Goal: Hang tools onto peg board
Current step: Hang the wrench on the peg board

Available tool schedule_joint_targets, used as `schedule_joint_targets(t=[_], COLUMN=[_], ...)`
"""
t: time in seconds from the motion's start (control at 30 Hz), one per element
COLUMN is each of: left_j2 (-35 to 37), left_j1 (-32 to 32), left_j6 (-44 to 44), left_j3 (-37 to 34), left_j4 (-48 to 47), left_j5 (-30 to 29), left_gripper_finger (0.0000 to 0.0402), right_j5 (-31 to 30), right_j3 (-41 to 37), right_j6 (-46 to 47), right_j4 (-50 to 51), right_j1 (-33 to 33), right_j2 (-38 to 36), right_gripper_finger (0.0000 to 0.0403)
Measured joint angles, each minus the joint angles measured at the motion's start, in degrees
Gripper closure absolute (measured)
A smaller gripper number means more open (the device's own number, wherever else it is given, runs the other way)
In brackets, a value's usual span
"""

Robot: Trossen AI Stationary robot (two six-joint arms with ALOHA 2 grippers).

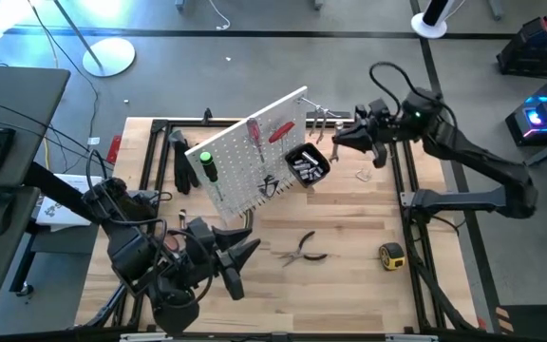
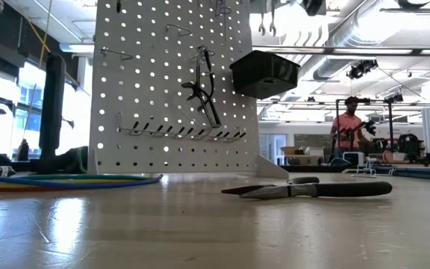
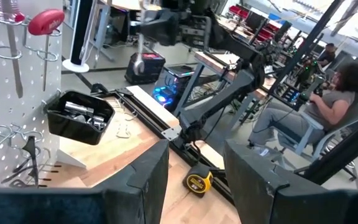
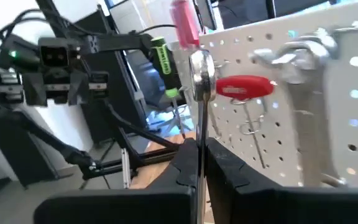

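Right hand at the board's far end gripping a slim wrench; pliers lie loose in front of my left hand.

My right hand (image 1: 338,140) sits by the far right corner of the white perforated peg board (image 1: 245,161), its fingers closed on a thin silver wrench (image 4: 200,93) that stands upright, long axis across the fingers, ring end just off the board's face beside a red-handled screwdriver (image 4: 247,86). The board lies straight ahead of that hand, so it is the nearer arm for hanging. My left hand (image 1: 240,252) waits near the worktop's front left, fingers parted and holding nothing; the black-handled pliers (image 1: 302,251) lie flat just to its right, long axis running across the worktop, with a yellow tape measure (image 1: 391,255) farther toward the right edge. I can't read any writing.
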State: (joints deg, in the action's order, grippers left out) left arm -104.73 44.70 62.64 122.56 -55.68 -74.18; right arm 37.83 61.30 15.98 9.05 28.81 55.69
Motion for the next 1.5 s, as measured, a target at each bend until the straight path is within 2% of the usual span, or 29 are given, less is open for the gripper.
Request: schedule_joint_targets(t=[0.17,0.5,0.8,1.03,1.17,1.5], left_j2=[0.00,0.00,0.00,0.00,-0.02,-0.02], left_j1=[0.38,0.20,-0.17,-0.17,-0.41,-0.65], left_j6=[0.30,0.28,0.30,0.30,0.30,1.28], left_j3=[0.00,0.00,0.00,0.00,0.00,0.00], left_j4=[0.00,-0.15,-0.22,-0.18,-0.20,-0.17], left_j5=[0.57,0.55,0.62,0.64,0.75,2.02], left_gripper_finger=[0.0257,0.0257,0.0257,0.0257,0.0257,0.0257], right_j5=[6.15,11.57,12.49,13.84,17.24,19.41], right_j3=[0.00,0.00,0.02,0.02,0.02,0.04], right_j6=[0.66,2.57,2.00,5.07,6.04,5.07], right_j4=[-2.93,-4.22,-5.11,-11.04,-9.72,-8.74], right_j1=[1.86,7.39,8.09,10.19,11.70,12.84], right_j2=[0.95,0.69,4.28,4.56,4.56,6.30], right_gripper_finger=[0.0400,0.0400,0.0400,0.0400,0.0400,0.0400])
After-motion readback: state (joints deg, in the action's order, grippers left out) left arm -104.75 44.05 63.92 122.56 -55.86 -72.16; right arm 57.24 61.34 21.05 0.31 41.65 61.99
